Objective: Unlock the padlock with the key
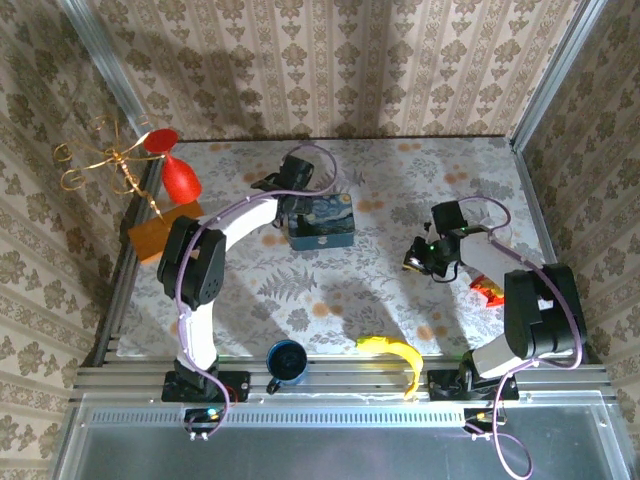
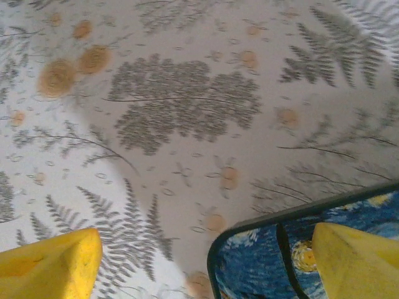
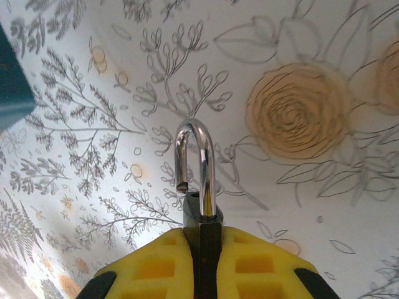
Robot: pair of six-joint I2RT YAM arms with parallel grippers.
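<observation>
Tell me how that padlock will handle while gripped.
Probably stiff: the padlock looks all metal. Likely slippery, since its shackle is polished and shiny. It may pivot, as the right pincer clamps just its narrow body.

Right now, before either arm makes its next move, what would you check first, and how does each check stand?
1. Grip on the padlock: ok, it is clamped between the yellow fingers of the right gripper.
2. State of the shackle: ok, one leg stands free of the lock body.
3. Whereabouts of the key: cannot tell.
4. Readiness of the left gripper: ok, it is open with nothing between its fingers.
5. Clearance from the blue tin: not ok, one left finger hangs over its corner; whether they touch, cannot tell.
</observation>
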